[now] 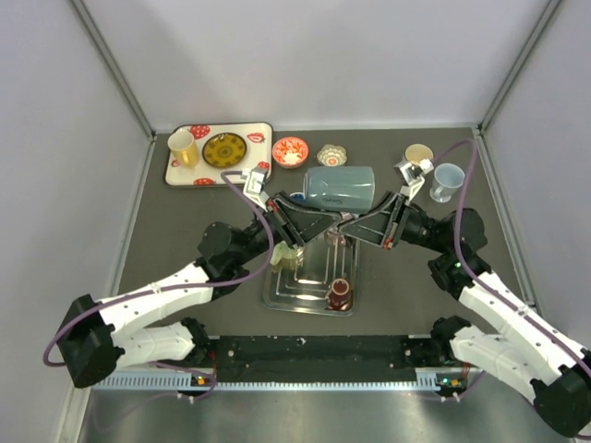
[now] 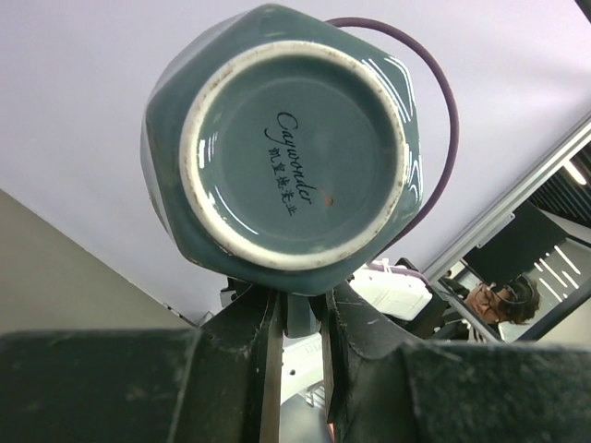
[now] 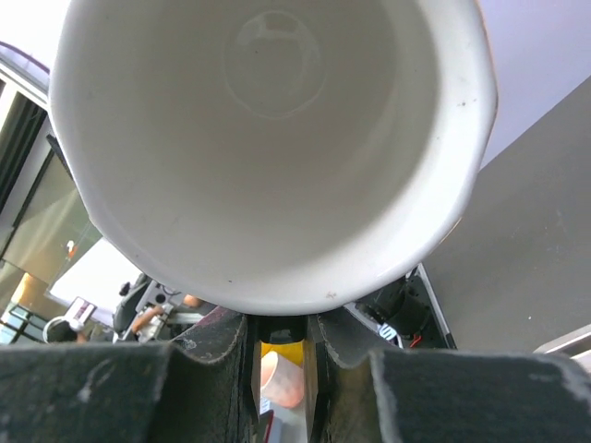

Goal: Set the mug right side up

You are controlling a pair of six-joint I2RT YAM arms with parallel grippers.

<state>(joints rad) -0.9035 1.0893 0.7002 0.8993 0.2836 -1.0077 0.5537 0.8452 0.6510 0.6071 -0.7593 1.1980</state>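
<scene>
The teal mug (image 1: 339,187) hangs in the air on its side above the middle of the table. In the left wrist view its base (image 2: 294,157) with white foot ring faces me; in the right wrist view its white inside (image 3: 277,138) does. My left gripper (image 1: 319,218) comes from the left under the mug and is shut on the teal handle (image 2: 303,318). My right gripper (image 1: 347,221) comes from the right, its fingers (image 3: 231,351) drawn in on a dark piece of the handle (image 3: 280,328) just under the rim.
A metal tray (image 1: 309,295) lies below the mug, holding a brown cup (image 1: 339,293) and a pale green piece (image 1: 288,258). At the back stand a white tray (image 1: 263,129) with a yellow cup and plate, a red bowl (image 1: 290,151), a small dish (image 1: 331,154), a tan cup (image 1: 418,155) and a pale blue cup (image 1: 447,181).
</scene>
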